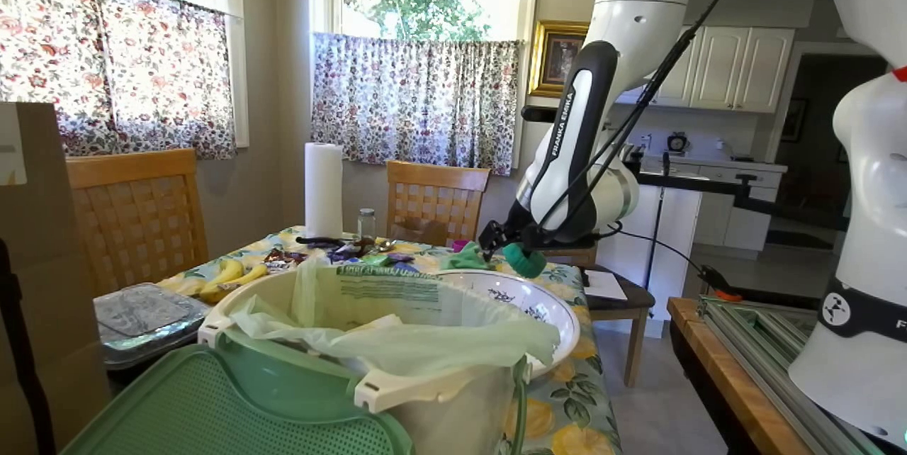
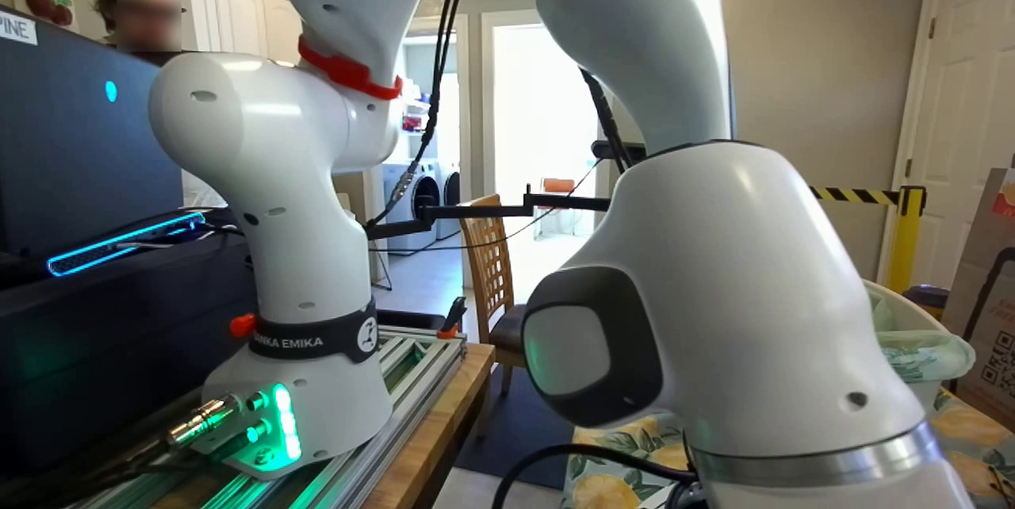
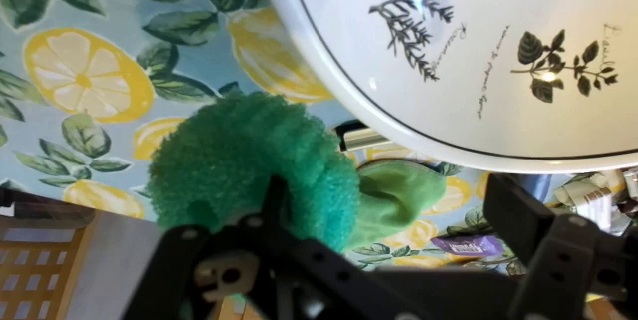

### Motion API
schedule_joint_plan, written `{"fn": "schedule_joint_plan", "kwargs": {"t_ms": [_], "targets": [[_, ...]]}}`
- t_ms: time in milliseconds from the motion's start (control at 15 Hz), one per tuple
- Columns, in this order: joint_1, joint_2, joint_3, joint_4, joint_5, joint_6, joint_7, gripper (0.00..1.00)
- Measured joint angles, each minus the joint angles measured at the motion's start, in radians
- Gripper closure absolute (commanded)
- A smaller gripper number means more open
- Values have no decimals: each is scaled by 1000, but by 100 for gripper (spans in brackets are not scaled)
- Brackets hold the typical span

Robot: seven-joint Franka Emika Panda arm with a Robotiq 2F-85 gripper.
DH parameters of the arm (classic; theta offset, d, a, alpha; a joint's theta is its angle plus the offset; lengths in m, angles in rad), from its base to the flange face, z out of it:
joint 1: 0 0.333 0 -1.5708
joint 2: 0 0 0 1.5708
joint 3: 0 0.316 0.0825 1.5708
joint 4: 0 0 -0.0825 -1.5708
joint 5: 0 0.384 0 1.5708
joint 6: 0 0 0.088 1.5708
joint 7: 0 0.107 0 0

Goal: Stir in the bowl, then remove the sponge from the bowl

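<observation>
Fingers (image 3: pixel 513 210) stand wide apart, clamping nothing; in the wrist view the sponge (image 3: pixel 219 135) shows just beyond the left one, outside the bowl (image 3: pixel 438 120), contact unclear.

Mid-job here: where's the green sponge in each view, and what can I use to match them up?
In an exterior view: the green sponge is just right of centre, near the far rim of the bowl.
In an exterior view: not in it; the arm fills much of the picture.
Wrist view: left of centre, lower left of the bowl, partly hidden by the gripper.
Shared landmark: the lemon-print tablecloth, in all three views.
</observation>
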Motion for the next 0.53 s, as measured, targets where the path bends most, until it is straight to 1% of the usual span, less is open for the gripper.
{"fn": "schedule_joint_plan", "kwargs": {"t_ms": [267,533], "targets": [[0,30,30,27,0,8,0,0],[1,67,36,54,0,17,0,0]]}}
